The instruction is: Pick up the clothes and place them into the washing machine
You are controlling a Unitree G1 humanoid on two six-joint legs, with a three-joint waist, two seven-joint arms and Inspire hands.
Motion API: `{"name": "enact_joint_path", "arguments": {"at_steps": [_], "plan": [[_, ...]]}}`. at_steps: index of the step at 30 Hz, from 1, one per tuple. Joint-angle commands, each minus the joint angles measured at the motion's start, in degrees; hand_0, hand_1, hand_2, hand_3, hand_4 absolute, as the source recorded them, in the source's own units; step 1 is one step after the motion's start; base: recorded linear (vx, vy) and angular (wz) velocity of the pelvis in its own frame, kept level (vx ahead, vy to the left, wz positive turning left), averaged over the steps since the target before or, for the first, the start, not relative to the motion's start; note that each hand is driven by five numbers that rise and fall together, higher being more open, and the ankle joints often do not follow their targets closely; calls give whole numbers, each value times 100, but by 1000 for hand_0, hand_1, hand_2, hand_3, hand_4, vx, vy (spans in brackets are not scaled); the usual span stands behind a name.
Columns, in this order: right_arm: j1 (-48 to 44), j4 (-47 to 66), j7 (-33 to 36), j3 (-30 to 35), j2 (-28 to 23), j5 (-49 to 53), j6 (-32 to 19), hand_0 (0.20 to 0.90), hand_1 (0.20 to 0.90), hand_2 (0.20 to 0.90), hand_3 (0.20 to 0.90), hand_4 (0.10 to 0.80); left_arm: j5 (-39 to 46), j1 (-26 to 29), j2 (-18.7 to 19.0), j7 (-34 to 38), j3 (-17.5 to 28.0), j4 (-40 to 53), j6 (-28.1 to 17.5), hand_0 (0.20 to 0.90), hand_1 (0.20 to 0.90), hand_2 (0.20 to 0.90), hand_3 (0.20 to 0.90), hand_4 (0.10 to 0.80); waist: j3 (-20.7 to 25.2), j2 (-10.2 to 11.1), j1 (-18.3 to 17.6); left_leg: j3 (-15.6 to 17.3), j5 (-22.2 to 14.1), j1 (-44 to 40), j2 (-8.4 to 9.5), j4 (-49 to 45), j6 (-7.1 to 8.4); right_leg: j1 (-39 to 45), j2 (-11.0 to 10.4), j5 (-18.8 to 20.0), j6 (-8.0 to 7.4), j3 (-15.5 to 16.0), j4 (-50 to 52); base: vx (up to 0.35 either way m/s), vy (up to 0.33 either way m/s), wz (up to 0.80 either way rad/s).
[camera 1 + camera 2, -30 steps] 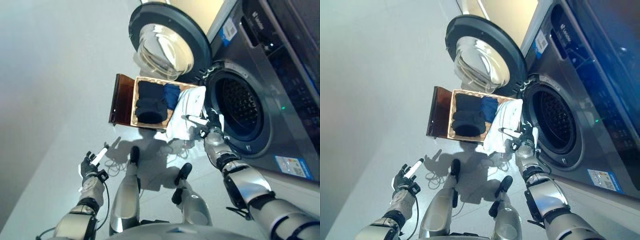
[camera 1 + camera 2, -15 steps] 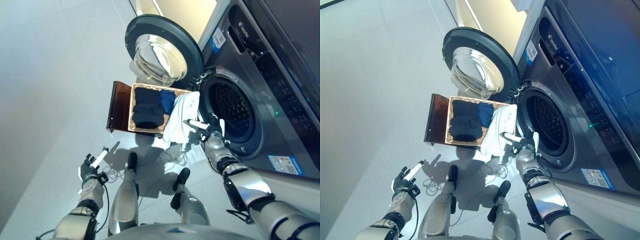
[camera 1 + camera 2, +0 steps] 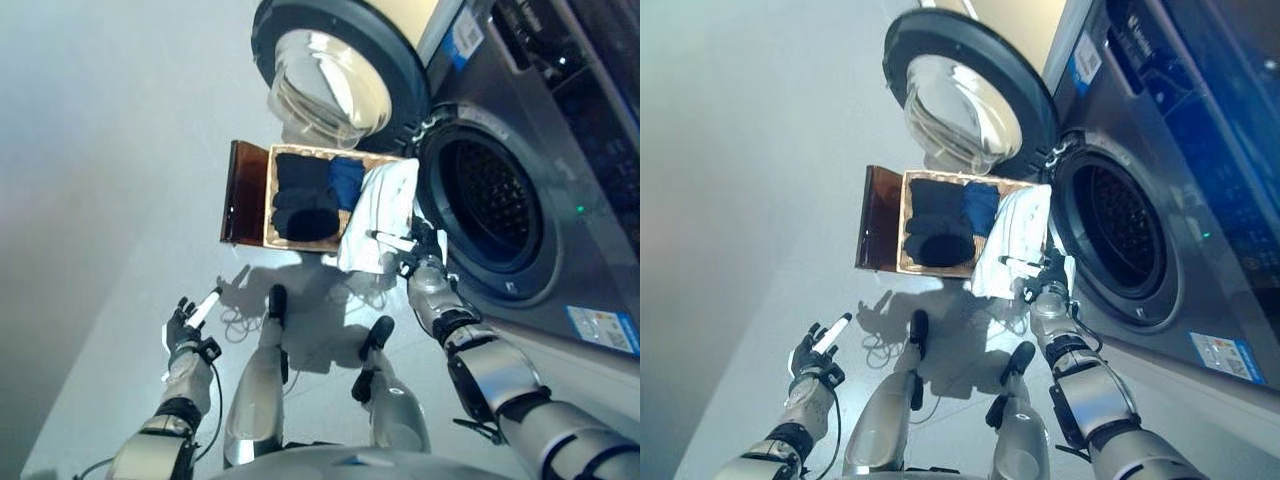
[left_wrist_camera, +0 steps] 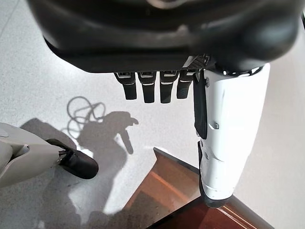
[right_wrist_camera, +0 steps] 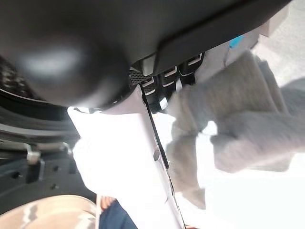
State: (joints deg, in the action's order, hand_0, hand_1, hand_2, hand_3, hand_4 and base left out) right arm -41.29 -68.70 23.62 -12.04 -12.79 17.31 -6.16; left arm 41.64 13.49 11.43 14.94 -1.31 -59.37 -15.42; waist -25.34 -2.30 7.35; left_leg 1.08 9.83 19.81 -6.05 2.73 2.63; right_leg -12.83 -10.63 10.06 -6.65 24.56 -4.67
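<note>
A white garment [image 3: 380, 212] hangs over the right rim of a wooden basket [image 3: 268, 200] on the floor, just in front of the washing machine's open drum [image 3: 495, 205]. My right hand [image 3: 420, 258] is at the garment's lower part, by the drum's rim. In the right wrist view its fingers [image 5: 164, 78] lie open against the white cloth [image 5: 238, 124]. Dark folded clothes [image 3: 302, 195] and a blue piece [image 3: 345, 178] lie in the basket. My left hand [image 3: 188, 330] hangs open low on the left, holding nothing, with its fingers [image 4: 143, 86] relaxed over the floor.
The machine's round door [image 3: 330, 75] stands swung open beyond the basket. A brown panel [image 3: 245, 192] leans on the basket's left side. Grey floor stretches to the left of the basket.
The whole picture has shifted with the camera. My right hand stays on the white garment by the drum's opening, and the left hand has kept its place.
</note>
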Motion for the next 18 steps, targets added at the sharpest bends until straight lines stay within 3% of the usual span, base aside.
{"name": "enact_joint_path", "arguments": {"at_steps": [1, 18], "plan": [[-664, 245, 115, -207, -265, -214, -207, 900, 900, 900, 900, 800, 85, -2, 229, 101, -226, 177, -272, 900, 900, 900, 900, 800, -135, 53, 90, -257, 10, 123, 114, 64, 388, 119, -483, -574, -545, -140, 733, 0, 0, 0], [-1527, 214, 169, -423, -355, -326, -180, 900, 900, 900, 900, 800, 141, -63, 226, 120, -318, 394, -343, 900, 900, 900, 900, 800, -376, -106, 128, -276, 50, 376, 261, 122, 289, -299, -578, -490, -566, -290, 889, -10, 27, -1]]}}
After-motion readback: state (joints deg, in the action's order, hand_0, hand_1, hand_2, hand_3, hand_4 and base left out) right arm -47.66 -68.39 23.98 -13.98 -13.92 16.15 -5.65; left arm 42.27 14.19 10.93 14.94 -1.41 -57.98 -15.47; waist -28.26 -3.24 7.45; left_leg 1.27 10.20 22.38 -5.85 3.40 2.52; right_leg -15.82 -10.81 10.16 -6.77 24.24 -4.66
